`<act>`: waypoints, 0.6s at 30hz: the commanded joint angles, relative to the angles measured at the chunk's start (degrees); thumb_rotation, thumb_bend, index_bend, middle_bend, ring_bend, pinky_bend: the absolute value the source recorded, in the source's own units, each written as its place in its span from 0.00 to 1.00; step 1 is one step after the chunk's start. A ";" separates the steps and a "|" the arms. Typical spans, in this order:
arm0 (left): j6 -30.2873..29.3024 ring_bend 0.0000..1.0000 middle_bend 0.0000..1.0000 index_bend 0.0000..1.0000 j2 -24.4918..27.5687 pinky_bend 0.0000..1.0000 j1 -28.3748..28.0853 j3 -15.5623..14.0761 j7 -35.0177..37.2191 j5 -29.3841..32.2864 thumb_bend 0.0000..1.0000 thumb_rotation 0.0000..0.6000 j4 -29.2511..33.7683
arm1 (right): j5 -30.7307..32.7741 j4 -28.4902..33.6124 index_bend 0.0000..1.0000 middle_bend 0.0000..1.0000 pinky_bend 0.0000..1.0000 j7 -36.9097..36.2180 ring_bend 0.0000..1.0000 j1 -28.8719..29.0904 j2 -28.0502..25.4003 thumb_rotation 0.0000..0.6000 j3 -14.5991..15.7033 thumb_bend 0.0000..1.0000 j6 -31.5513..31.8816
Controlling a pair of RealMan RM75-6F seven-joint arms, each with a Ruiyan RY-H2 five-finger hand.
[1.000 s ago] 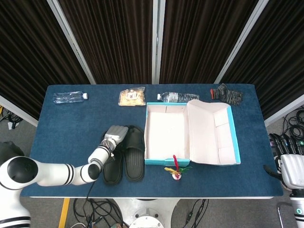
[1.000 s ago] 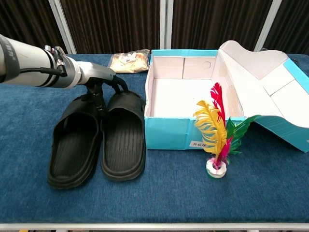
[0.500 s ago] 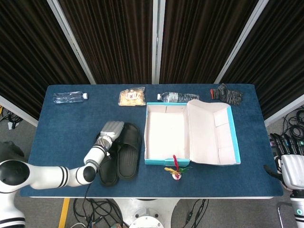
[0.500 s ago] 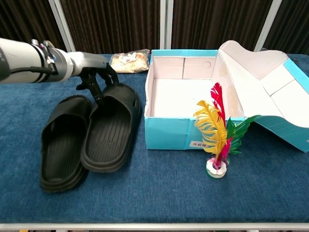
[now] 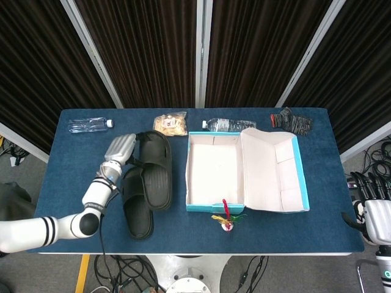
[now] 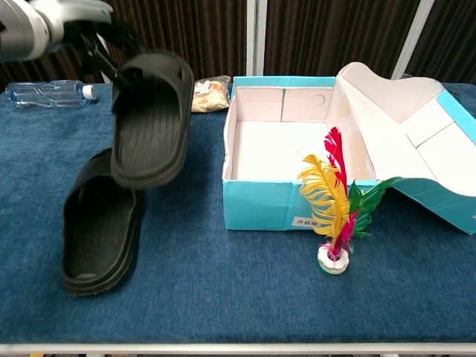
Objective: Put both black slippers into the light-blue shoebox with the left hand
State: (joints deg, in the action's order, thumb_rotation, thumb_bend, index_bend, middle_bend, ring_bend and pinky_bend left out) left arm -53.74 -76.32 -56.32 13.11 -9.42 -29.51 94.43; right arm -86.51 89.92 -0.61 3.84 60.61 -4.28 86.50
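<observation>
My left hand (image 5: 120, 149) (image 6: 63, 21) holds one black slipper (image 5: 154, 169) (image 6: 151, 117) by its strap, lifted clear of the table with the sole tilted toward the chest camera. The other black slipper (image 5: 137, 210) (image 6: 98, 227) lies flat on the blue cloth, partly under the raised one. The light-blue shoebox (image 5: 214, 173) (image 6: 260, 201) stands open and holds nothing, to the right of both slippers, its lid (image 5: 275, 171) (image 6: 401, 111) folded out to the right. My right hand (image 5: 371, 206) hangs off the table's right edge, its fingers apart and nothing in it.
A feather shuttlecock (image 5: 226, 217) (image 6: 336, 201) stands at the box's front wall. Along the far edge lie a water bottle (image 5: 89, 125) (image 6: 46, 92), a snack bag (image 5: 170, 124) (image 6: 209, 90), a second bottle (image 5: 227, 124) and a dark glove (image 5: 292, 121).
My left hand has lifted one slipper off the table and carried it up and toward the far left. The other slipper has slid a little left and stays on the cloth.
</observation>
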 commanded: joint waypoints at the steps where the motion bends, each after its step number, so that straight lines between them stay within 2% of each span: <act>1: 2.00 0.85 0.55 0.49 2.40 0.82 4.12 6.69 12.17 -6.62 0.06 1.00 1.31 | -0.13 0.02 0.00 0.10 0.04 0.08 0.00 0.12 0.02 1.00 -0.04 0.06 -0.04; 4: 5.30 0.80 0.54 0.49 1.40 0.82 5.30 10.61 21.13 -12.27 0.06 1.00 0.67 | -0.37 0.24 0.00 0.10 0.04 0.40 0.00 0.39 -0.06 1.00 -0.09 0.06 -0.26; 8: 8.69 0.74 0.53 0.49 -2.42 0.82 3.37 13.52 26.77 -16.61 0.06 1.00 -3.22 | -0.84 1.00 0.00 0.10 0.04 1.16 0.00 0.69 -0.47 1.00 -0.08 0.06 -0.40; 14: 11.09 0.66 0.53 0.49 -10.92 0.78 -2.32 15.59 28.67 -16.11 0.06 1.00 -11.68 | -0.93 2.58 0.00 0.10 0.04 2.47 0.00 0.56 -1.60 1.00 -0.17 0.06 0.00; 18: 12.92 0.58 0.52 0.48 -16.16 0.65 -5.88 16.96 29.77 -13.82 0.05 1.00 -17.17 | -0.54 3.39 0.00 0.10 0.04 3.19 0.00 0.47 -2.16 1.00 -0.21 0.06 -0.09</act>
State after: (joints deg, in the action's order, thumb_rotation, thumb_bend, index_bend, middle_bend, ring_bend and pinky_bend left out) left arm -42.08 -89.54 -59.82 28.86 19.52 -44.68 80.29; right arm -87.12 93.23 2.51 4.33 58.50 -4.48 86.45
